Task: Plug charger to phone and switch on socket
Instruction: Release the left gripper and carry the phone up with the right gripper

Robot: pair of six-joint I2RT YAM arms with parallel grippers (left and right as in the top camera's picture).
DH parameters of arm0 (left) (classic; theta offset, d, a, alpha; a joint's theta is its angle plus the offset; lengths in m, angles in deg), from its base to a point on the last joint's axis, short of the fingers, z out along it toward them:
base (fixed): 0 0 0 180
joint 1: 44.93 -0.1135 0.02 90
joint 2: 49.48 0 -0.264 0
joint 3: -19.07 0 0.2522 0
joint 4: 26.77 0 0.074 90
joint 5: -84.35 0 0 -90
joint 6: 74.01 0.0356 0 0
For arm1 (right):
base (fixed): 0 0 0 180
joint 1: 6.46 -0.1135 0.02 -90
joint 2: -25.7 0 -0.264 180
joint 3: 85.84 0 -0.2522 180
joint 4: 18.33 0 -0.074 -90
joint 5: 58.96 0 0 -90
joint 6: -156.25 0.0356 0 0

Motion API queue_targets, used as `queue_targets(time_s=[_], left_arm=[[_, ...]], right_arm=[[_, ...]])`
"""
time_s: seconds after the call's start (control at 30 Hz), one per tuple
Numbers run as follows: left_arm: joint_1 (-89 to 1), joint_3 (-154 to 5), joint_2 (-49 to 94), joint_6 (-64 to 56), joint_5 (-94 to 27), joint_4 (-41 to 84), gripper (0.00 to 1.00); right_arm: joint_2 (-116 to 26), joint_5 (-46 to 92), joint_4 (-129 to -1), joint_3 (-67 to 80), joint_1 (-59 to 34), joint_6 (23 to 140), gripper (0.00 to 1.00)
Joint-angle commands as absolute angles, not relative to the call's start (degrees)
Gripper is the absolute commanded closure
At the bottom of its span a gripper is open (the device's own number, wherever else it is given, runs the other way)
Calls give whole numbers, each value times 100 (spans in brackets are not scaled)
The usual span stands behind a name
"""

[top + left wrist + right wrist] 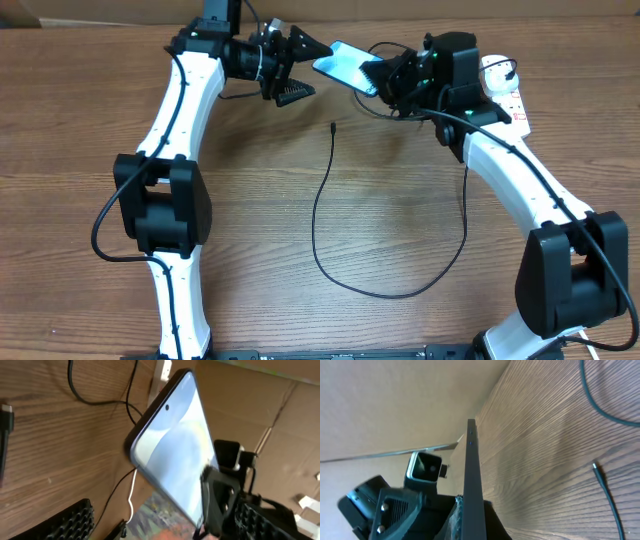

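A: First entry, nearest?
B: The charger point(314, 235): a black loop lying on the tabletop point(420, 220), its tip free and pointing to 12 o'clock.
A: Next?
B: The phone point(345, 65): raised at 12 o'clock, clamped in the right gripper point(378, 75). The left gripper point(305, 68) is spread wide at its 9 o'clock end.
A: Farthest?
B: The socket point(505, 95), at 2 o'clock.

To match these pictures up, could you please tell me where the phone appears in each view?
Overhead: the phone is at top centre, tilted.
Left wrist: the phone fills the middle, screen showing.
Right wrist: the phone is edge-on, a thin strip at lower centre.
Shared landmark: the wooden table, in all three.
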State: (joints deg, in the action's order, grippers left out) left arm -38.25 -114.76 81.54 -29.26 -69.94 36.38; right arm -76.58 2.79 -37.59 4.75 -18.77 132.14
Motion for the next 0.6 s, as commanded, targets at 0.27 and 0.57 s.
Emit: queue_targets(time_s=[0.27, 0.57], left_arm=[[-4454, -11579, 8132, 626, -8782, 4639, 16], [-4172, -11549, 8135, 291, -8624, 4763, 18]], right_arm=[[-7380, -123, -3682, 354, -1597, 13203, 96], [-7380, -121, -3289, 354, -1667, 13301, 96]])
